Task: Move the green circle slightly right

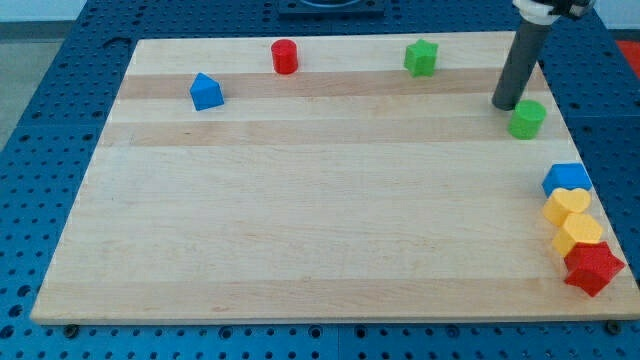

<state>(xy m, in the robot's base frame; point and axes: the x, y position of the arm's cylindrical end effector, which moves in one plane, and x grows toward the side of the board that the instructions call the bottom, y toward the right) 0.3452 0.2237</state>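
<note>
Wooden board (300, 220): my tip (505, 105) touches green circle (527, 119) near right edge.

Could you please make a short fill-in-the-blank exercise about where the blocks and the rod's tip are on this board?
1. My tip stands just to the view's ____ of the green circle.
2. The red cylinder lies between the blue block and the ____ star.
3. At the board's right edge, the red star is the ____ block of the cluster.

Missing words: left; green; lowest
</note>
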